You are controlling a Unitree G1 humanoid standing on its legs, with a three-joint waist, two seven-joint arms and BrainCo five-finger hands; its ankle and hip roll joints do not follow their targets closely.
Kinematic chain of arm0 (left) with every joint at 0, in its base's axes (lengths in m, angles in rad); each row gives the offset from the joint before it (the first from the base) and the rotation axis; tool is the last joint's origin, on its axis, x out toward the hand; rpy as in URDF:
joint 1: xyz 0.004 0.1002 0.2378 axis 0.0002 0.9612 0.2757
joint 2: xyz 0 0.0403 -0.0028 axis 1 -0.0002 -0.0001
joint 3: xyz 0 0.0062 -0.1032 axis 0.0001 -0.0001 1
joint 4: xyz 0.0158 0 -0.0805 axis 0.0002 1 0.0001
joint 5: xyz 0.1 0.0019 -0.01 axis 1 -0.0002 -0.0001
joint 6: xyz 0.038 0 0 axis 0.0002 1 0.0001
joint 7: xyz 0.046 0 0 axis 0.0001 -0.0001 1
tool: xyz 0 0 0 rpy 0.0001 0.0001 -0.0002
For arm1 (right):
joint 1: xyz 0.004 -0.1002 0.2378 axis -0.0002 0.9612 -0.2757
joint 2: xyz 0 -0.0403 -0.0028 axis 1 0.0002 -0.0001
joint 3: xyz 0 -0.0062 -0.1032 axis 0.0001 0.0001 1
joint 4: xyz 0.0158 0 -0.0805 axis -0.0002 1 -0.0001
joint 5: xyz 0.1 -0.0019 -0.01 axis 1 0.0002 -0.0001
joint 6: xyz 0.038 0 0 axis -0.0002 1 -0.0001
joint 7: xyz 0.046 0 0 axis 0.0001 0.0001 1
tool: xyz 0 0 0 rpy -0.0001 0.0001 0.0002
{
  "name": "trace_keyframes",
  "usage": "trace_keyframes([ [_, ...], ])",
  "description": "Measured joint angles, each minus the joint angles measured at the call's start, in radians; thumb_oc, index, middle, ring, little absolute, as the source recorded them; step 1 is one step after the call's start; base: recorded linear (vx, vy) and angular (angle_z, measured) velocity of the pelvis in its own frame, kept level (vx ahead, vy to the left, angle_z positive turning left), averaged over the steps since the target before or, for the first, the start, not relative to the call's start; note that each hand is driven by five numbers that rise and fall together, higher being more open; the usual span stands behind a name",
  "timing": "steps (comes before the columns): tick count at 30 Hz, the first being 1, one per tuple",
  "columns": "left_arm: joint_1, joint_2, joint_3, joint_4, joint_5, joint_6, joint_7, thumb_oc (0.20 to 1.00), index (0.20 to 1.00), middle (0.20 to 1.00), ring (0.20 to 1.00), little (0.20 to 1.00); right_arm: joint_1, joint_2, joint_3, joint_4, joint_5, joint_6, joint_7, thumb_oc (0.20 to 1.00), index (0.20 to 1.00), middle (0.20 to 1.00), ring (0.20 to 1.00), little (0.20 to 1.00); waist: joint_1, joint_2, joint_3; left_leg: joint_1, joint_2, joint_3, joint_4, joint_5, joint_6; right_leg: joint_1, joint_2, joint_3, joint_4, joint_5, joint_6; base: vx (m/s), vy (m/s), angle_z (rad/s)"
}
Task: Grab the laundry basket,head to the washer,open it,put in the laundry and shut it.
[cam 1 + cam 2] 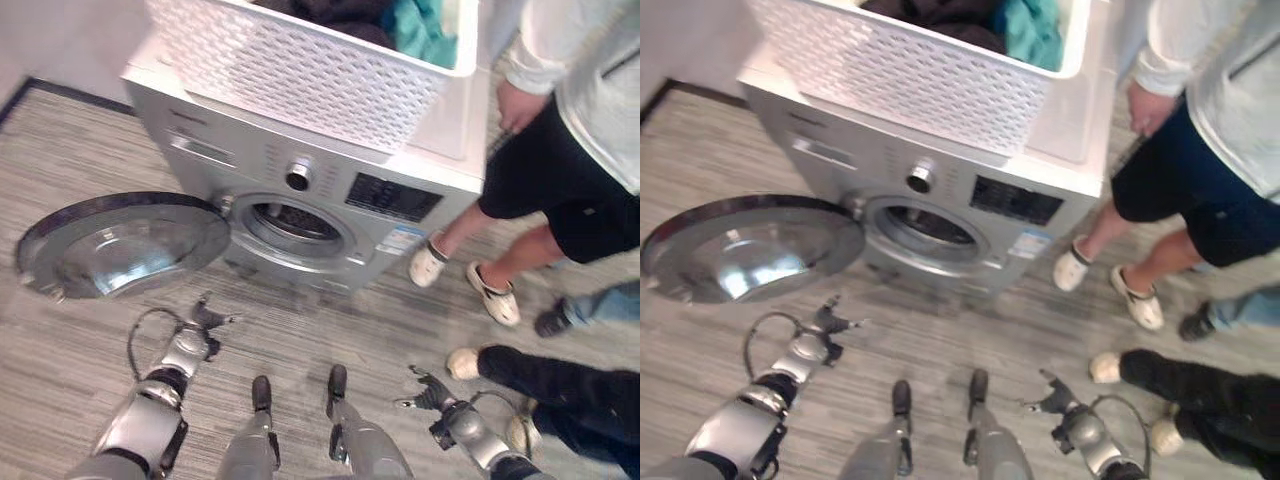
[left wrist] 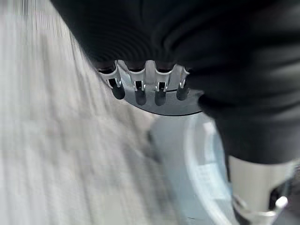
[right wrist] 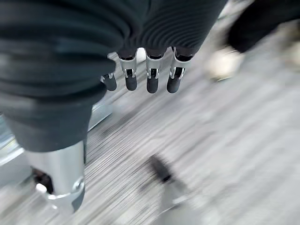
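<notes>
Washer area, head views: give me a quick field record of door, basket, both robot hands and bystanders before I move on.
washer: front loader, drum dark inside
door: swung fully open to the robot's left
laundry basket: white, on top of washer, holds dark and teal clothes
left robot hand: low, below the door, fingers relaxed, empty
right robot hand: low, open, empty
people: standing right of washer
</notes>
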Motion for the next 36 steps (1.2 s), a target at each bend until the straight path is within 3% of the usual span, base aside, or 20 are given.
trace_keyframes([
  [4,-0.071,0.150,-0.006,0.014,0.102,0.022,0.022,1.000,1.000,1.000,1.000,1.000,0.000,-0.006,-0.036,0.048,0.002,-0.007,-0.022,1.000,1.000,1.000,1.000,1.000,-0.031,-0.038,0.028,-0.005,0.016,0.060,-0.016,-0.001,0.001,-0.045,0.019,0.029,0.000,0.061,0.029,-0.02,0.024,-0.44],
  [7,-0.108,0.162,-0.017,0.017,0.148,0.021,0.023,1.000,1.000,1.000,1.000,1.000,0.021,-0.005,-0.037,0.081,0.031,-0.020,-0.028,1.000,1.000,1.000,1.000,1.000,-0.041,-0.055,0.051,-0.012,0.017,0.062,-0.014,-0.007,0.000,-0.051,0.014,0.024,0.000,0.055,0.040,-0.01,-0.005,-0.04],
  [9,-0.138,0.168,-0.058,0.037,0.187,0.022,0.023,1.000,1.000,1.000,1.000,1.000,0.024,-0.005,-0.035,0.090,0.031,-0.019,-0.028,1.000,1.000,1.000,1.000,1.000,-0.043,-0.073,0.058,-0.041,0.015,0.057,-0.009,-0.009,0.000,-0.072,0.004,0.021,0.000,0.012,0.059,-0.01,-0.022,0.12],
  [14,-0.178,0.224,-0.076,0.077,0.237,0.046,0.036,1.000,1.000,1.000,1.000,1.000,0.008,0.009,-0.035,0.085,0.031,-0.025,-0.028,1.000,1.000,1.000,1.000,1.000,-0.052,-0.115,0.075,-0.098,0.041,0.023,0.018,0.001,-0.019,-0.104,0.034,-0.004,0.000,0.028,0.031,0.01,-0.011,0.13],
  [22,-0.148,0.279,-0.042,0.068,0.258,0.050,0.033,1.000,1.000,1.000,1.000,1.000,-0.003,0.009,-0.031,0.028,0.035,-0.023,-0.021,1.000,1.000,1.000,1.000,1.000,-0.029,-0.111,0.078,-0.055,0.070,0.004,0.009,0.000,-0.028,-0.058,0.054,-0.029,0.001,0.034,0.022,0.01,-0.019,0.04],
  [23,-0.088,0.264,0.066,-0.016,0.189,0.040,0.051,1.000,1.000,1.000,1.000,1.000,0.007,0.009,-0.031,0.000,0.042,-0.034,-0.022,1.000,1.000,1.000,1.000,1.000,-0.013,-0.098,0.088,-0.017,0.067,-0.004,-0.001,0.000,-0.028,-0.020,0.052,-0.032,0.000,0.025,0.009,0.07,-0.031,0.18],
  [27,0.083,0.179,0.178,-0.181,0.081,0.016,0.086,1.000,1.000,1.000,1.000,1.000,0.026,0.024,-0.044,-0.002,0.042,-0.044,-0.019,1.000,1.000,1.000,1.000,1.000,0.032,-0.052,0.084,0.050,0.049,-0.030,-0.022,0.000,-0.030,0.051,0.034,-0.034,0.000,-0.021,-0.027,0.11,-0.003,0.21],
  [30,0.297,0.047,0.231,-0.283,0.025,-0.005,0.088,1.000,1.000,1.000,1.000,1.000,0.077,0.025,-0.109,-0.055,0.047,-0.044,-0.012,1.000,1.000,1.000,1.000,1.000,0.044,0.029,0.044,0.108,0.042,-0.047,-0.032,-0.009,-0.028,0.114,0.029,-0.055,0.000,-0.033,-0.019,0.10,0.039,0.16],
  [33,0.563,-0.043,0.254,-0.361,-0.003,-0.023,0.060,1.000,1.000,1.000,1.000,1.000,0.184,-0.021,-0.183,-0.258,0.068,-0.039,0.020,1.000,1.000,1.000,1.000,1.000,0.053,0.109,-0.027,0.172,0.036,-0.043,-0.033,-0.029,-0.024,0.178,0.022,-0.052,-0.002,-0.060,-0.013,0.12,0.019,0.00],
  [35,0.719,-0.129,0.287,-0.301,-0.011,-0.034,0.018,1.000,1.000,1.000,1.000,1.000,0.306,-0.096,-0.244,-0.473,0.064,-0.031,0.052,1.000,1.000,1.000,1.000,1.000,0.061,0.160,-0.139,0.232,0.035,-0.036,-0.033,-0.054,-0.026,0.230,0.020,-0.048,-0.008,-0.090,-0.003,0.16,0.013,-0.09],
  [36,0.758,-0.144,0.289,-0.291,-0.009,-0.038,0.008,1.000,1.000,1.000,1.000,1.000,0.330,-0.117,-0.262,-0.524,0.060,-0.033,0.059,1.000,1.000,1.000,1.000,1.000,0.060,0.166,-0.173,0.244,0.035,-0.030,-0.034,-0.060,-0.026,0.239,0.020,-0.044,-0.008,-0.097,-0.003,0.11,0.006,-0.12],
])
